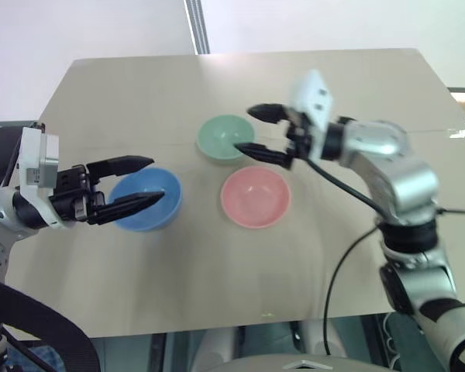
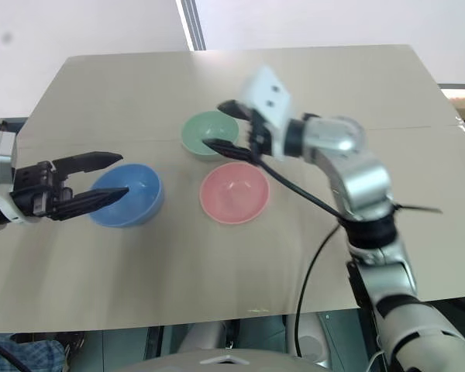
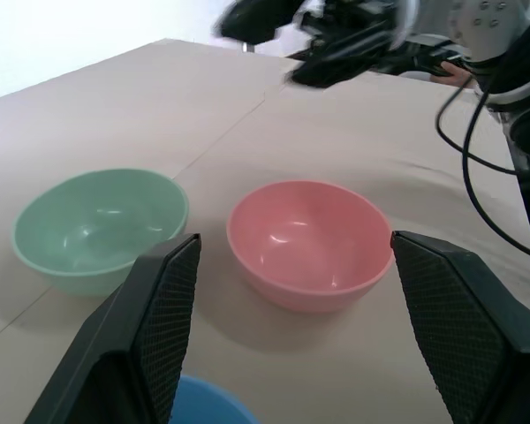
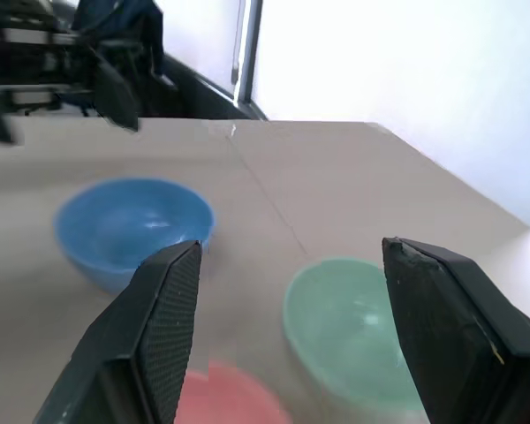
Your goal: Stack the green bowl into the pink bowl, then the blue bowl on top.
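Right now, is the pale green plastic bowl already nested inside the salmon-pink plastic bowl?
No: the pale green plastic bowl sits on the table by itself, apart from the empty salmon-pink plastic bowl.

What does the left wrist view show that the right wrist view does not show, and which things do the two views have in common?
The left wrist view alone gives the whole pink bowl, with the right gripper open above the table behind it. The right wrist view alone gives the whole blue bowl. Both share the green bowl, standing apart from the other two, unstacked.
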{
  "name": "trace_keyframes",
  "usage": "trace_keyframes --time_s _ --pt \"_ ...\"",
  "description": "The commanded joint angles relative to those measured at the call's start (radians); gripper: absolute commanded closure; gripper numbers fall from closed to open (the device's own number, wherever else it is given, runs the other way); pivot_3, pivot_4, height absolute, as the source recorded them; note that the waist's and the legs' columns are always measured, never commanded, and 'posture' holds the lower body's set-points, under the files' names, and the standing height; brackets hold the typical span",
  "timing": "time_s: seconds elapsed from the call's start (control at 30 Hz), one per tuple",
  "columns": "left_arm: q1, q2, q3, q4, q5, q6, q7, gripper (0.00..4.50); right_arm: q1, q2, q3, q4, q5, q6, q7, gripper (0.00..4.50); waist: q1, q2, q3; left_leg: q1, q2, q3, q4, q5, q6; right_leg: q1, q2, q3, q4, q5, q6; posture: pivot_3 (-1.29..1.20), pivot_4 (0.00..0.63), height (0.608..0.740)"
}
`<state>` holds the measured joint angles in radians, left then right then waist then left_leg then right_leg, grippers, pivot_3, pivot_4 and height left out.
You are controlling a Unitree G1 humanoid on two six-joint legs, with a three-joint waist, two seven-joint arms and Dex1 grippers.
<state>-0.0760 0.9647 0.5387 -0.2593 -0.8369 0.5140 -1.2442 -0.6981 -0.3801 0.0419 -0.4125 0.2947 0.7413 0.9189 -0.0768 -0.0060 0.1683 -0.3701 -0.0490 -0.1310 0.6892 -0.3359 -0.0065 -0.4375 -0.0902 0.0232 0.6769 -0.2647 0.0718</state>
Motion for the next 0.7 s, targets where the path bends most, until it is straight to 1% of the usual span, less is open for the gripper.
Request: trace_keyframes --time_s 0.03,0.2,0.3,0.37,0.43,0.53,0.6,0.7 --pt "-0.007 0.007 0.017 0.007 0.007 -0.024 -0.013 0.84 0.121 -0.138 -0.146 -0.133 0.098 0.028 0.042 0.93 0.009 0.0 0.0 0.0 0.0 0.001 0.0 0.0 0.0 0.0 0.0 0.0 0.0 0.0 0.0 0.0 0.15 0.74" --pt "-0.026 0.006 -0.005 0.033 0.029 -0.04 -0.02 0.84 0.31 -0.32 -0.334 -0.164 0.197 0.018 0.1 0.93 0.011 0.0 0.0 0.003 0.0 0.006 0.0 0.0 0.0 0.0 0.002 0.004 0.001 0.0 0.0 0.0 0.15 0.74" --pt "-0.069 0.012 -0.064 0.095 0.121 -0.092 0.007 0.84 0.435 -0.419 -0.461 -0.19 0.277 0.033 0.173 0.93 0.021 0.0 0.0 0.006 0.0 0.007 -0.001 0.0 0.001 0.003 0.003 0.004 0.001 0.0 0.0 0.0 0.15 0.74" --pt "-0.122 0.018 -0.114 0.151 0.184 -0.11 0.042 0.84 0.484 -0.461 -0.521 -0.202 0.331 0.047 0.194 0.93 0.032 0.0 0.0 0.008 0.0 0.008 -0.001 0.0 0.001 0.005 0.003 0.005 0.001 0.0 0.0 0.0 0.15 0.74" --pt "-0.192 0.016 -0.18 0.219 0.275 -0.14 0.098 0.84 0.503 -0.483 -0.573 -0.213 0.397 0.07 0.189 0.93 0.034 0.0 0.0 0.009 0.0 0.009 0.0 0.0 0.001 0.005 0.004 0.006 0.002 0.0 0.0 0.0 0.15 0.74" --pt "-0.322 0.005 -0.314 0.349 0.476 -0.27 0.182 0.84 0.488 -0.485 -0.652 -0.236 0.558 0.12 0.151 0.93 0.043 0.0 0.0 0.009 0.0 0.008 0.0 0.0 0.001 0.006 0.003 0.004 0.002 0.0 0.0 0.0 0.15 0.74" --pt "-0.422 -0.013 -0.403 0.422 0.554 -0.343 0.167 0.84 0.476 -0.482 -0.682 -0.251 0.656 0.138 0.107 0.93 0.045 -0.001 0.0 0.009 0.0 0.008 0.001 0.0 0.001 0.006 0.004 0.004 0.002 0.001 0.0 0.0 0.15 0.74" --pt "-0.55 -0.053 -0.503 0.524 0.637 -0.44 0.133 0.84 0.489 -0.501 -0.692 -0.266 0.726 0.141 0.079 0.93 0.047 -0.001 -0.001 0.007 -0.001 0.007 0.002 0.0 0.001 0.006 0.003 0.003 0.001 0.001 0.0 0.0 0.15 0.74"
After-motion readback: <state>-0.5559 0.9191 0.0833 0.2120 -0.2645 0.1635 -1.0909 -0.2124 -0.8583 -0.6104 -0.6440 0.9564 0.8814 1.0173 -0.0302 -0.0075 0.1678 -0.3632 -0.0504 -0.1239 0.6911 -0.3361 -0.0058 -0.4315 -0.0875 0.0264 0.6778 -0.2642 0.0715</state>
